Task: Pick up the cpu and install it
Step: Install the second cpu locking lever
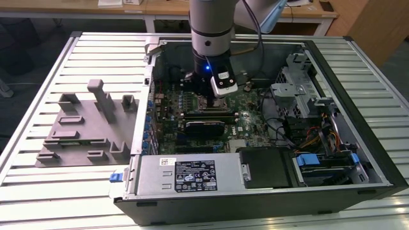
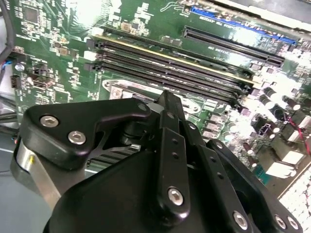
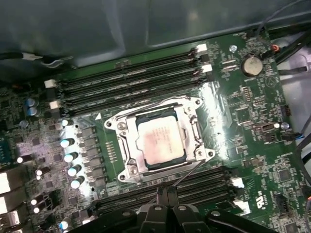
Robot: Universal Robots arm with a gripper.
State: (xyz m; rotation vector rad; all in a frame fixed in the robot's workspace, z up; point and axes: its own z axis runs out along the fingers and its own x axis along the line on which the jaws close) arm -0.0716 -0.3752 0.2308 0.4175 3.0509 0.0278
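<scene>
Open computer case on slatted desk. Green motherboard inside; memory slots beside socket frame. Grey plastic fixture on desk outside case. Power supply along case's near edge.

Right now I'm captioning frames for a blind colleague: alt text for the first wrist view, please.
A silver cpu sits in its metal-framed socket on a green motherboard, dark memory slots on two sides. The black gripper hovers at the edge.
</scene>
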